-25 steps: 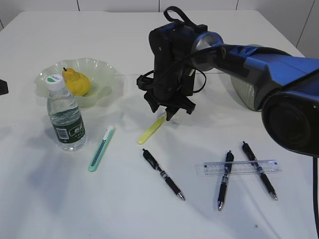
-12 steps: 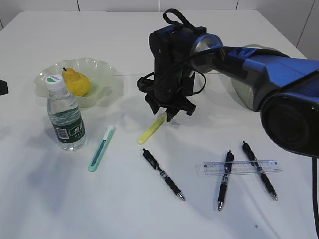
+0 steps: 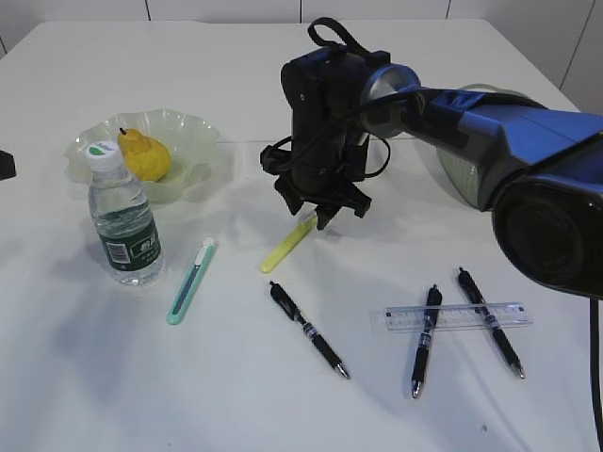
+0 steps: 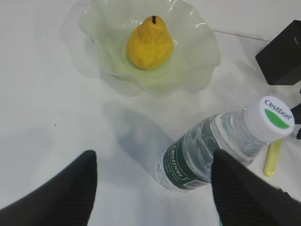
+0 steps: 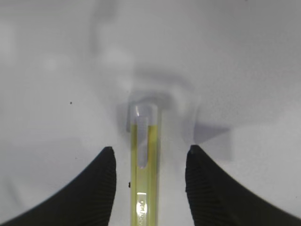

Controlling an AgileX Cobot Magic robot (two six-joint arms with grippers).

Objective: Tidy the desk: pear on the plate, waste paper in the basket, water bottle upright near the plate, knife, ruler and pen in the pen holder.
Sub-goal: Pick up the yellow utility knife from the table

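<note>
Between the two fingers of the right pincer (image 5: 149, 176) lies a yellow knife (image 5: 145, 169), its long axis running straight along the gap, white end pointing away from the wrist. The jaws stand apart on either side with a clear gap to each; nothing is gripped yet, and the pincer (image 3: 318, 213) sits low over the knife's (image 3: 287, 243) far end. A straight drop and a squeeze across its narrow width looks like what the grasp calls for. The right arm is plainly the nearer one.

Taking the yellow knife as landmark: nearest the camera and to its right lie three black pens, one (image 3: 309, 330) just below it and two (image 3: 424, 341) (image 3: 489, 322) crossing the ruler (image 3: 450, 316). To its left lies a teal knife (image 3: 191, 280), then the water bottle (image 3: 123, 221) standing upright, well apart. None crowds the grasp.

Beyond the bottle, the pear (image 3: 143, 154) rests in the plate (image 3: 188, 127). The left pincer (image 4: 153, 193) hangs to the left of the bottle (image 4: 221, 143), jaws wide and empty. The pen holder (image 4: 283, 54) shows only in the left wrist view, beyond the bottle's cap. The basket (image 3: 464, 169) is mostly hidden behind the right arm on the table (image 3: 141, 377). No waste paper is in view.
</note>
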